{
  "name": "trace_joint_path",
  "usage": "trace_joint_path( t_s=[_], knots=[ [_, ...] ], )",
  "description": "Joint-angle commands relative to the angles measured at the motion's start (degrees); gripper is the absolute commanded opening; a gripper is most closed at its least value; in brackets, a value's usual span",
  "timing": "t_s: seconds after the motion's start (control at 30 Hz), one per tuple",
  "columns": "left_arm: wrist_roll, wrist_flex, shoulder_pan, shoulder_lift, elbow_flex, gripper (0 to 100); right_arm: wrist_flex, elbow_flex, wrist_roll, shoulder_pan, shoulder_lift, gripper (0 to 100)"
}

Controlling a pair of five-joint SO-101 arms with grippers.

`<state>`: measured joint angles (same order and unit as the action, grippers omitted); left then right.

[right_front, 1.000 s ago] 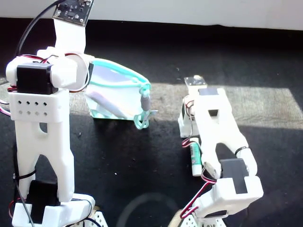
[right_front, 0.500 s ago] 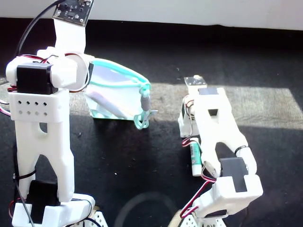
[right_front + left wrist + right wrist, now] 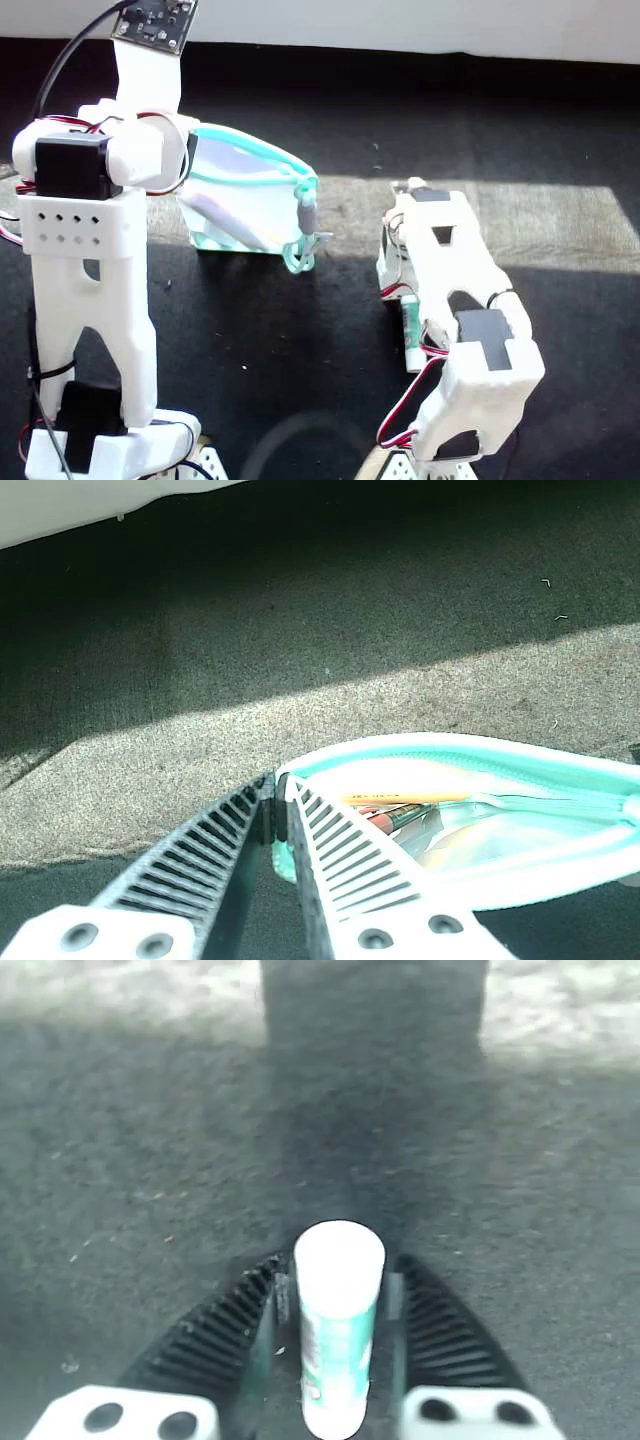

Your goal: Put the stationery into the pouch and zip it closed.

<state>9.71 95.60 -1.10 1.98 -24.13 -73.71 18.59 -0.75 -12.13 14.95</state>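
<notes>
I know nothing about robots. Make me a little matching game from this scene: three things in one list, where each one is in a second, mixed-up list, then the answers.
Things:
1. pouch
2. white tube
3. pens

Places:
A. lying inside the open pouch
B. clamped between the fingers of the right gripper
C. pinched at its rim by the left gripper, zip open

Pairs: 1-C, 2-B, 3-A.
</notes>
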Motion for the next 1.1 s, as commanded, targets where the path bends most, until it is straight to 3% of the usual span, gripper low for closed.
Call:
trace_joint_path(
  t_s=[0.0,0.17,0.4,0.57,0.8,1.07],
  knots=[
    [-0.70,2.90,-1.71,-0.92,1.01,1,2.15,-1.10,-0.88,-0.57,0.04,1.9],
    [-0.70,3.16,-1.71,-0.92,1.01,1,2.68,-0.66,-0.88,-0.40,-7.87,0.7],
    [-0.70,3.25,-1.71,-0.92,1.01,1,-3.12,-3.56,-0.53,-1.45,-42.33,0.6],
    [-0.70,3.25,-1.71,-0.92,1.01,1,3.30,-9.63,-0.70,-7.25,-60.44,0.6],
    [-0.70,3.25,-1.71,-0.92,1.01,1,16.04,-16.48,-0.79,-21.14,-61.85,0.6],
    [-0.70,3.25,-1.71,-0.92,1.10,1,28.53,-14.81,-0.79,-28.35,-56.75,0.6]
  ],
)
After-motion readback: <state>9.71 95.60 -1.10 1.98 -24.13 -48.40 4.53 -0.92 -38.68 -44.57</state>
